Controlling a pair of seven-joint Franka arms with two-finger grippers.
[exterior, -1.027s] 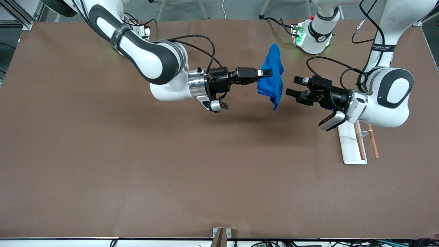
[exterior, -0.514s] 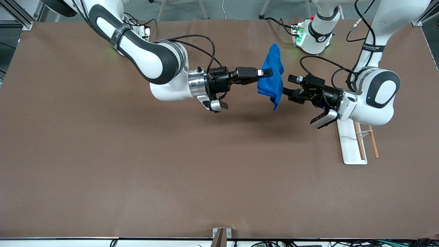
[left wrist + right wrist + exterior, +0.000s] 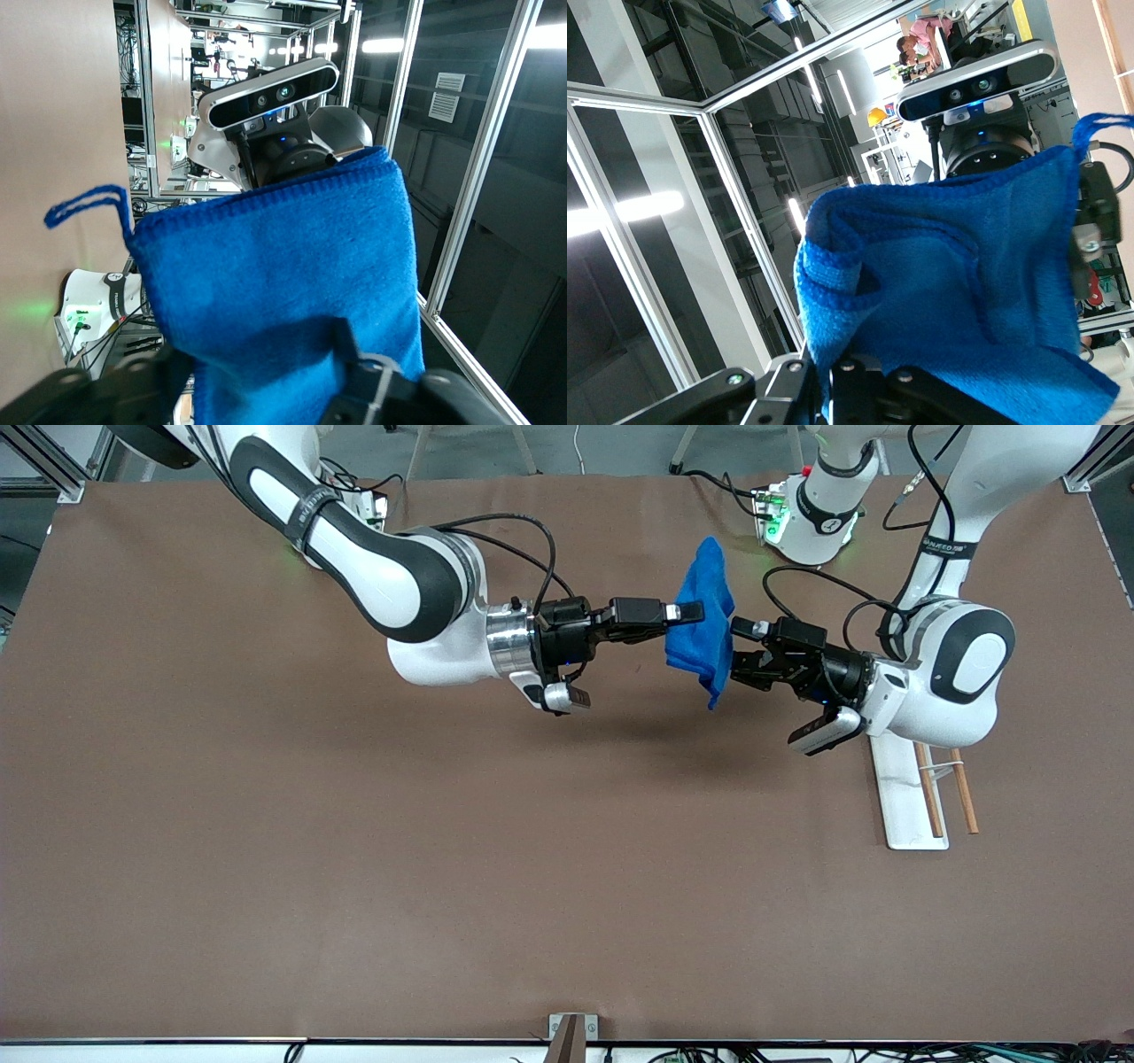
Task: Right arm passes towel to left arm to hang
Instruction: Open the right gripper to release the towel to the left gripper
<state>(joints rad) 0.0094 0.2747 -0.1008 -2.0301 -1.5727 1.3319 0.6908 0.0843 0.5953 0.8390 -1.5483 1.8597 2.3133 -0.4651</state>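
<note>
The bright blue towel (image 3: 704, 633) hangs in the air over the middle of the table, toward the robots' bases. My right gripper (image 3: 689, 613) is shut on its upper part; in the right wrist view the cloth (image 3: 957, 283) comes out of the closed jaws of the right gripper (image 3: 833, 376). My left gripper (image 3: 741, 652) has come in from the left arm's end of the table. It stands open, with one finger on each side of the towel's edge. In the left wrist view the towel (image 3: 283, 257) fills the gap of the left gripper (image 3: 261, 367), and a loop of blue cord sticks out at one corner.
A white tray (image 3: 899, 802) with two wooden rods (image 3: 962, 797) lies on the brown table at the left arm's end, partly under that arm's wrist. The left arm's base (image 3: 811, 518) stands near the table's edge by the robots.
The left gripper has moved in toward the towel until its fingers stand around the towel's edge, and they have narrowed. The right gripper and the towel have stayed put.
</note>
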